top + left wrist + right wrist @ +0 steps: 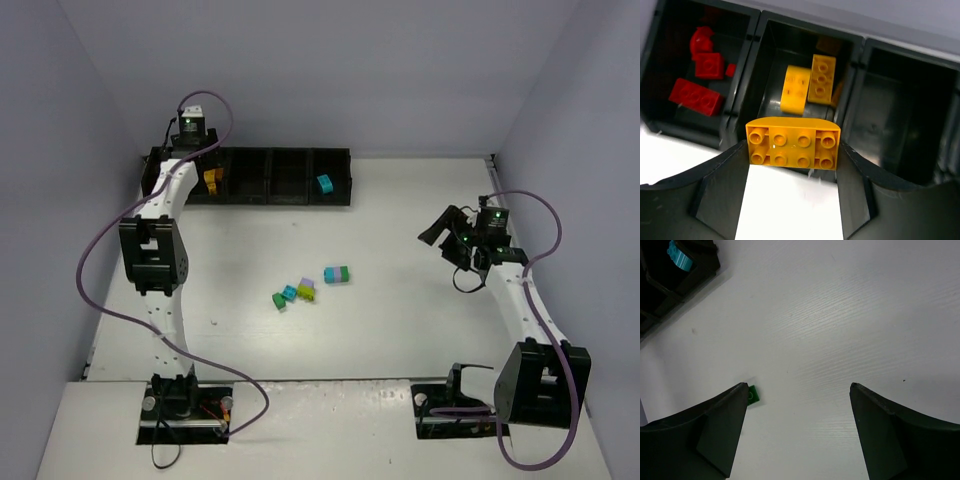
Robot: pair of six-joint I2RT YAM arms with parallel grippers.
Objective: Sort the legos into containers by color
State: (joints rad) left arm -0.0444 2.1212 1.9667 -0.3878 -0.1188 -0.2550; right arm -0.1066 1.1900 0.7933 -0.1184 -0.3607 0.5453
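My left gripper (792,145) is shut on a yellow-orange eight-stud brick (792,143), held above the near wall of the black tray's (285,200) second compartment. That compartment holds two yellow bricks (796,90). The first compartment holds red bricks (695,95). A cyan brick (324,184) lies in the rightmost compartment. On the table lie a green brick (279,300), a cyan one (289,293), a lilac-and-green one (306,290) and a cyan-and-green one (336,274). My right gripper (445,235) is open and empty above bare table at the right. A green brick (753,394) peeks out beside its left finger.
The third compartment (900,125) looks empty. Purple cables loop from both arms. Grey walls close in the table on the left, back and right. The tray's right end (670,285) shows at the top left of the right wrist view.
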